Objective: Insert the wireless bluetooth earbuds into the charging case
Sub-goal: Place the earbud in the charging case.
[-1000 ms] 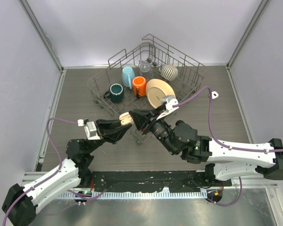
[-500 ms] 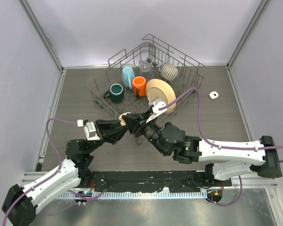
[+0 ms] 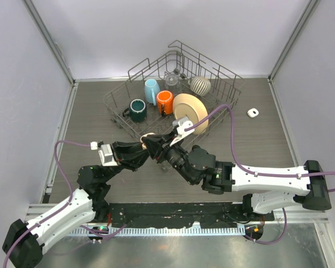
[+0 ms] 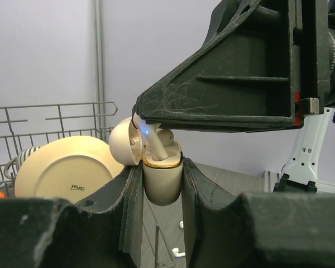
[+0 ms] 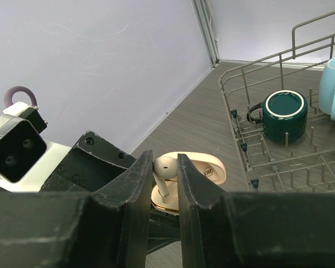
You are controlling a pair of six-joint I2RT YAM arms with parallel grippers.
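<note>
The left hand (image 4: 162, 192) clamps the open charging case (image 5: 204, 167) while the right hand (image 5: 164, 178), closed on one earbud (image 5: 163, 165), holds its stem in the case, at the near edge of the dish rack (image 3: 218, 84). A second earbud (image 4: 178, 252) lies on the desk (image 3: 89, 111) below. The rack holds three mugs (image 3: 165, 101) and one plate (image 3: 190, 110), with open desk stretching away on both sides.

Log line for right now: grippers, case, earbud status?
left gripper: shut on charging case | lid: open | right gripper: shut on earbud | earbud: stem at case mouth, not seated | step: inserting
</note>
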